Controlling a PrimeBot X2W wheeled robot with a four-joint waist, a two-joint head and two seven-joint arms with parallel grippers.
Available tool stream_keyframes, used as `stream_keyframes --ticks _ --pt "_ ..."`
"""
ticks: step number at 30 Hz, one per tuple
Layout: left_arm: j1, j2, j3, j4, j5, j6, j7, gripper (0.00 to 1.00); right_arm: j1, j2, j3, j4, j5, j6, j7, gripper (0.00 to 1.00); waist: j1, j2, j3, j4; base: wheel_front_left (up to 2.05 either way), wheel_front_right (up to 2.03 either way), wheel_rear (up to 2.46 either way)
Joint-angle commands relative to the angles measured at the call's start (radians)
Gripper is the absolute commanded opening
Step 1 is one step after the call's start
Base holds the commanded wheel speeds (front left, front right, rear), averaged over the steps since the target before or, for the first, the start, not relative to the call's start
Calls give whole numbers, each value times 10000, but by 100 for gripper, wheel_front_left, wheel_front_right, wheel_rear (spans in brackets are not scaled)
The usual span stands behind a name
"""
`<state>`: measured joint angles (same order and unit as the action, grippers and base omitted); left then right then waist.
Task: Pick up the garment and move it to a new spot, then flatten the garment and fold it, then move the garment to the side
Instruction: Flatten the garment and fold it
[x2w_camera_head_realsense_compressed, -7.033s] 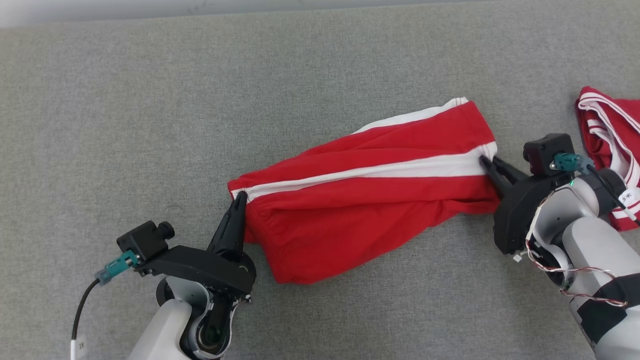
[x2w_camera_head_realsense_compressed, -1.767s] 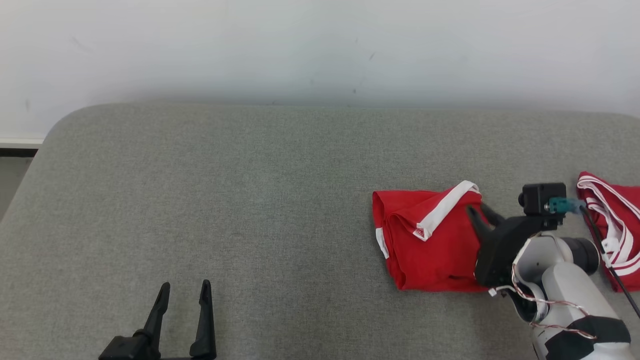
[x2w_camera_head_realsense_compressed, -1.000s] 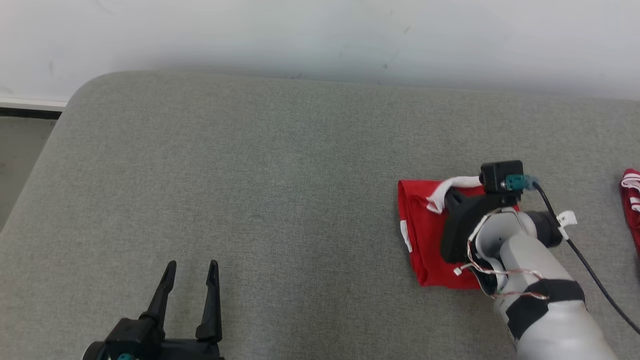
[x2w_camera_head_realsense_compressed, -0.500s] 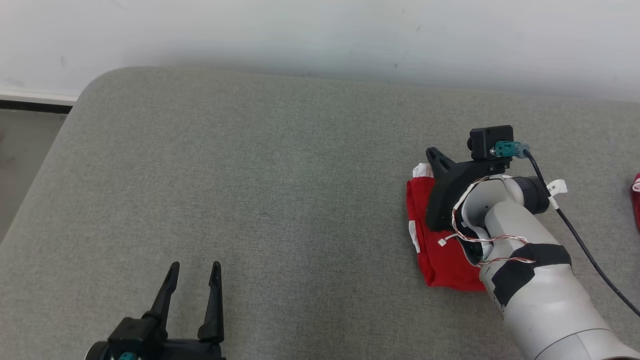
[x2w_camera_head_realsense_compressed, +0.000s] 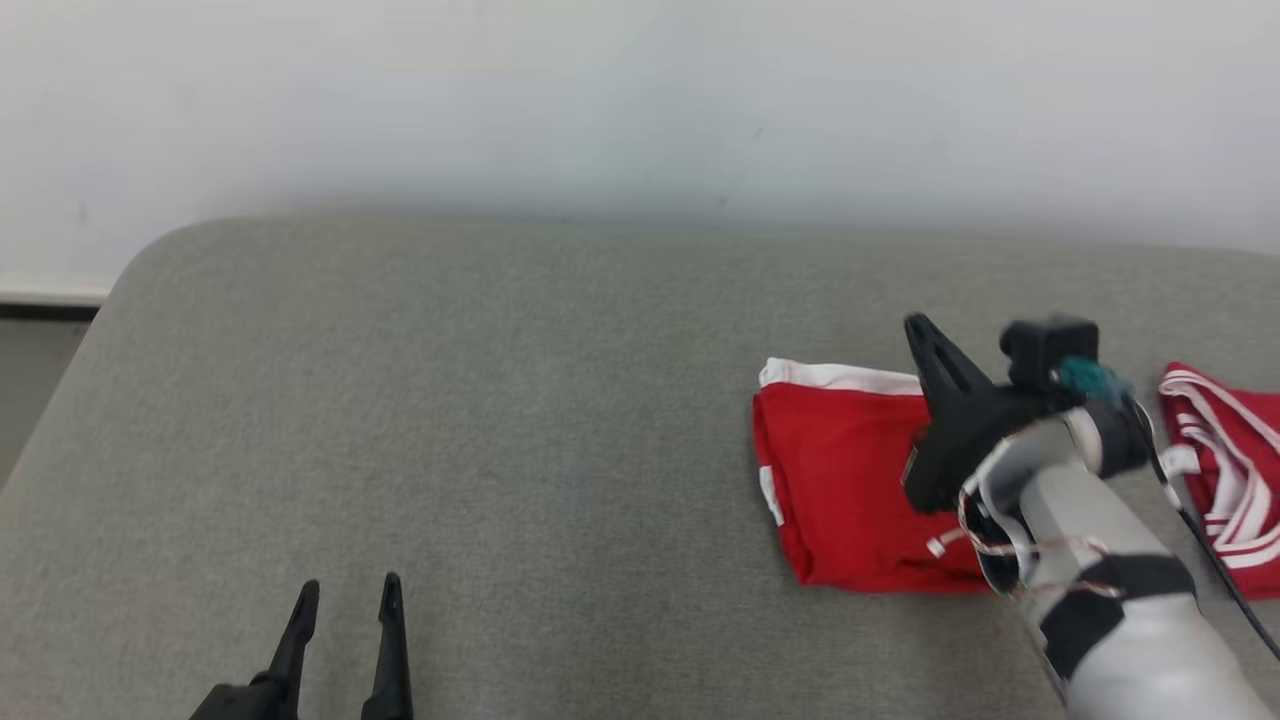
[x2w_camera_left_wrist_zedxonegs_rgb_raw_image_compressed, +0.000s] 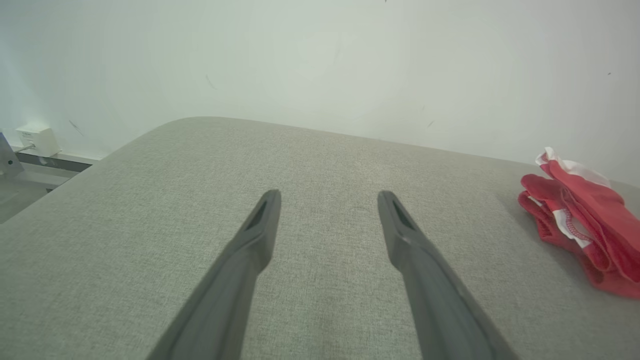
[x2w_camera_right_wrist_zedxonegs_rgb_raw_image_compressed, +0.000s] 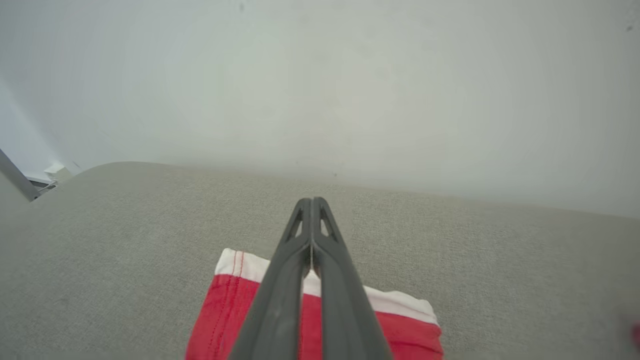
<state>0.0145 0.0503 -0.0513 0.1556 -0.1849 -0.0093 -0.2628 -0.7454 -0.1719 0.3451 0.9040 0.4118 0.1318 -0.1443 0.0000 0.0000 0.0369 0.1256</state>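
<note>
The left gripper (x2w_camera_head_realsense_compressed: 349, 584) sits at the lower left of the head view, over bare cloth towards the near left part of the grey upholstered table (x2w_camera_head_realsense_compressed: 520, 400). Its two dark fingers stand well apart with nothing between them. The left wrist view (x2w_camera_left_wrist_zedxonegs_rgb_raw_image_compressed: 328, 196) shows the same wide gap, with plain grey fabric beyond it. The table's rounded far-left corner meets a white wall (x2w_camera_head_realsense_compressed: 600, 100). On the right half of the table, set back from the far edge, lies the red garment (x2w_camera_head_realsense_compressed: 835, 480). It is folded into a compact block, with a white band along its far side. The right gripper (x2w_camera_head_realsense_compressed: 917, 328) reaches over the garment's right part, and its tip points past the white band toward the wall. In the right wrist view (x2w_camera_right_wrist_zedxonegs_rgb_raw_image_compressed: 311, 202) its fingers are pressed together along their length and grip no cloth, and the garment (x2w_camera_right_wrist_zedxonegs_rgb_raw_image_compressed: 220, 320) lies flat beneath them. At the table's right edge, apart from the folded piece, lies a second red-and-white garment (x2w_camera_head_realsense_compressed: 1225, 470), rumpled.
</note>
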Motion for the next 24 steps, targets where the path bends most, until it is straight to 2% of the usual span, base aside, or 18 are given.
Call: stream_keyframes --ticks 1,2,3,10,15,20,24 --pt "170 6 118 90 5 24 -20 100 462 -184 -4 -199 -66 -28 -262 33 0 0 -540 -528 0 0 0" --pt "154 6 198 114 0 44 -20 100 664 -286 -3 -368 -140 -28 -427 57 0 0 -612 -633 0 0 0" --pt "133 3 248 144 -10 66 -20 100 857 -364 -6 -563 -175 -28 -587 100 0 0 -674 -734 0 0 0" --pt "-293 6 637 357 -149 68 -20 100 2425 -673 -269 -2317 -519 -28 -1136 100 0 0 -937 -1419 0 0 0" --pt "-518 6 908 500 -178 188 -20 100 3500 -582 -572 -3451 -900 -28 -1190 100 0 0 -1027 -1787 0 0 0" --pt "-442 5 1130 596 -170 216 -19 100 4201 -412 -763 -3972 -1161 -28 -1200 100 0 0 -1088 -2059 0 0 0" --pt "-227 64 1163 675 34 34 -19 100 4809 -220 -779 -4231 -1217 -28 -1205 100 0 0 -1168 -2246 0 0 0"
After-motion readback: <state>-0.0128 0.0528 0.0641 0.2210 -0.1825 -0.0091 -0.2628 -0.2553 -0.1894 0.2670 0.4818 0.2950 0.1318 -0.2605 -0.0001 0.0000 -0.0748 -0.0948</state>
